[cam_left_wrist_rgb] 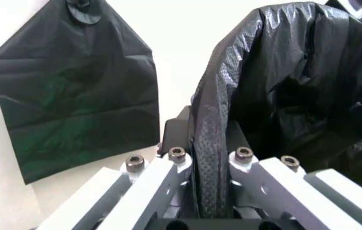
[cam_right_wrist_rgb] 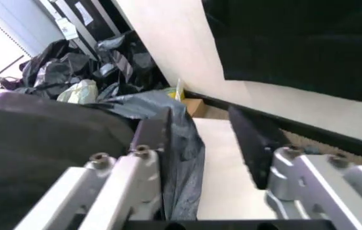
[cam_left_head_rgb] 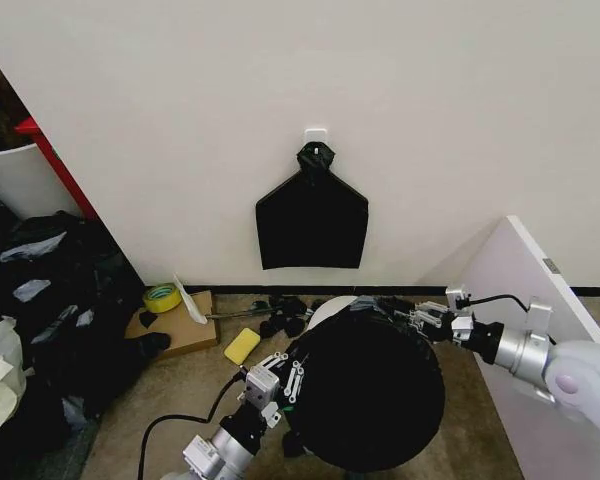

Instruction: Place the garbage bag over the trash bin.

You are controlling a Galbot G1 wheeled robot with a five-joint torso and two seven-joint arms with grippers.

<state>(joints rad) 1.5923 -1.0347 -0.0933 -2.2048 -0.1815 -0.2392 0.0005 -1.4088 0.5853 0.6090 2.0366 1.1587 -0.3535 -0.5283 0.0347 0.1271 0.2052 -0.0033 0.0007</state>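
**Clerk:** Backdrop first: a plain pale wall (cam_left_head_rgb: 430,90) with a dark skirting strip, and a brownish floor (cam_left_head_rgb: 180,390). You have a flat fan-shaped black bundle (cam_left_head_rgb: 312,215) hanging on that wall from a white hook (cam_left_head_rgb: 316,135).

**Operator:** And the task's items?

**Clerk:** Item one, the garbage bag (cam_left_head_rgb: 370,390): glossy black, held up in front of you with its mouth open over the bin. Item two, the trash bin (cam_left_head_rgb: 328,308): a sliver of white rim shows at the bag's far left edge; the rest is under the plastic.

**Operator:** My pincers?

**Clerk:** Your left pincer (cam_left_head_rgb: 280,372) sits at the bag's near left edge. Its wrist view shows the two fingers pressed onto a rolled fold of the bag (cam_left_wrist_rgb: 209,163). Your right pincer (cam_left_head_rgb: 405,312) is at the far right edge. Its wrist view has one finger (cam_right_wrist_rgb: 152,139) lying against the crinkled plastic, the other finger (cam_right_wrist_rgb: 254,143) standing apart over a pale surface, so the jaws are spread.

**Operator:** Sundries?

**Clerk:** On your left, a heap of dark bags (cam_left_head_rgb: 50,300), a white tub (cam_left_head_rgb: 20,175) with a red bar, a cardboard sheet (cam_left_head_rgb: 175,325) carrying a yellow tape roll (cam_left_head_rgb: 162,297), and a yellow sponge (cam_left_head_rgb: 242,346) near the bag. On your right, a white panel (cam_left_head_rgb: 520,290) leans toward the wall.
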